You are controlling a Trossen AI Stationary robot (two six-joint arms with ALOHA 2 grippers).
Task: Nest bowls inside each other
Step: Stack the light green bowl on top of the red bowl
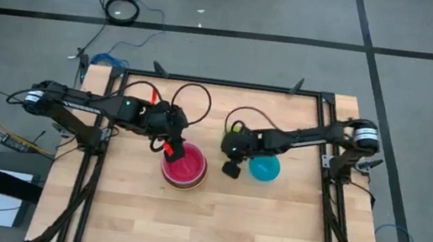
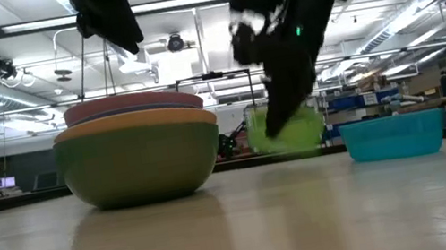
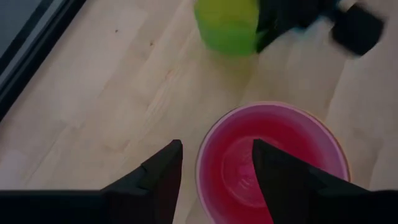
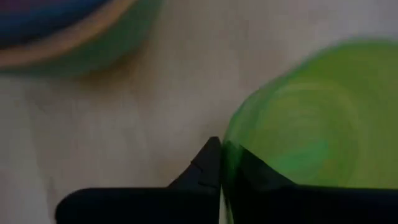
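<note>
A stack of nested bowls (image 1: 184, 170) stands mid-table: dark green outermost (image 2: 139, 164), then orange and pink rims, with red innermost (image 3: 267, 162). My left gripper (image 3: 217, 149) hovers open above the stack's left rim. A lime green bowl (image 2: 287, 130) is to the right of the stack, with my right gripper (image 4: 221, 163) shut on its rim. A teal bowl (image 1: 264, 168) rests on its base farther right. My right gripper pinches the lime green bowl's rim (image 4: 224, 146), one finger outside the wall (image 4: 204, 169) and one inside, showing darkly through it. The fingers slant down from the table's right. I cannot tell whether the bowl's base is on the table.
Bare wooden tabletop lies toward the near edge in front of the bowls. A black frame (image 1: 321, 102) runs round the table, and cables loop behind the left arm at the far side.
</note>
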